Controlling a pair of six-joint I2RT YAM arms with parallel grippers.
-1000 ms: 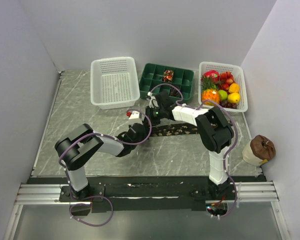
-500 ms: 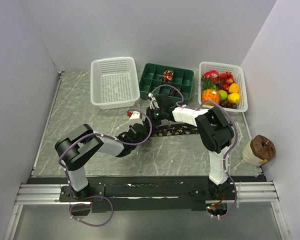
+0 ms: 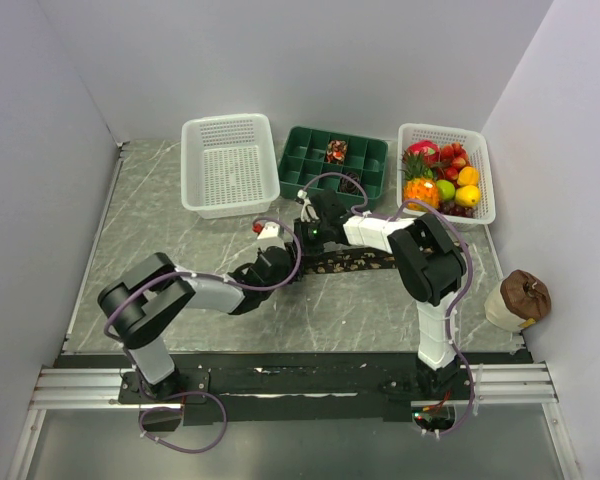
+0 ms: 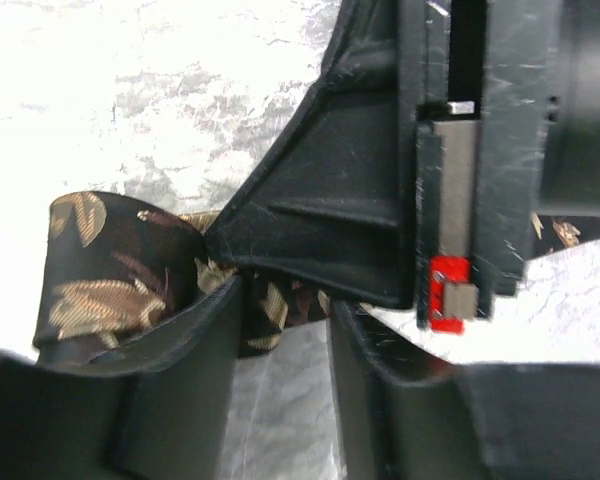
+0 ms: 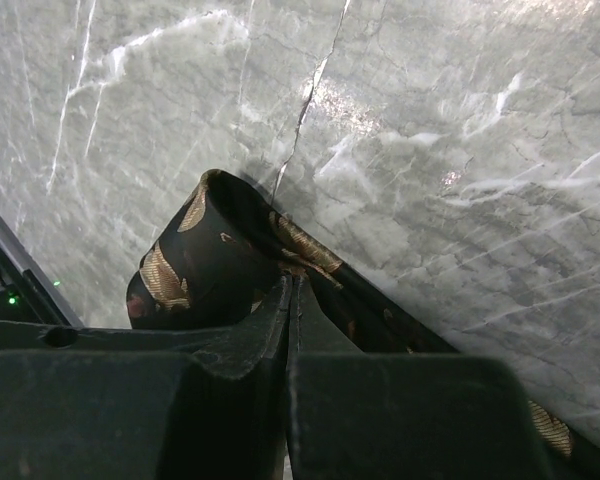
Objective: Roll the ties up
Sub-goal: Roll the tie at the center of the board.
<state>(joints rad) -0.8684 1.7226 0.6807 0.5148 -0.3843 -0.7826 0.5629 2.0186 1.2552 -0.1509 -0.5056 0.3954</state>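
A black-brown tie point(image 3: 358, 261) with tan leaf marks lies across the middle of the table, its left end curled into a loose coil. The coil shows in the right wrist view point(image 5: 195, 262) and in the left wrist view point(image 4: 105, 285). My right gripper point(image 3: 308, 240) is shut, its tips point(image 5: 292, 285) pinching the tie's edge next to the coil. My left gripper point(image 3: 283, 268) comes in from the left; its jaws stand narrowly apart point(image 4: 285, 300) with a fold of the tie between the tips. A reddish rolled tie point(image 3: 335, 151) and a dark one point(image 3: 351, 183) sit in the green tray.
A green divided tray point(image 3: 305, 160) stands at the back centre, an empty white basket point(image 3: 228, 165) to its left and a white basket of fruit point(image 3: 480, 150) to its right. A brown-topped cup point(image 3: 520, 298) stands at the right edge. A small white block is part of the left gripper.
The left arm's elbow has swung a little left and down. Both grippers stay at the tie's coiled end, the right one shifted slightly.
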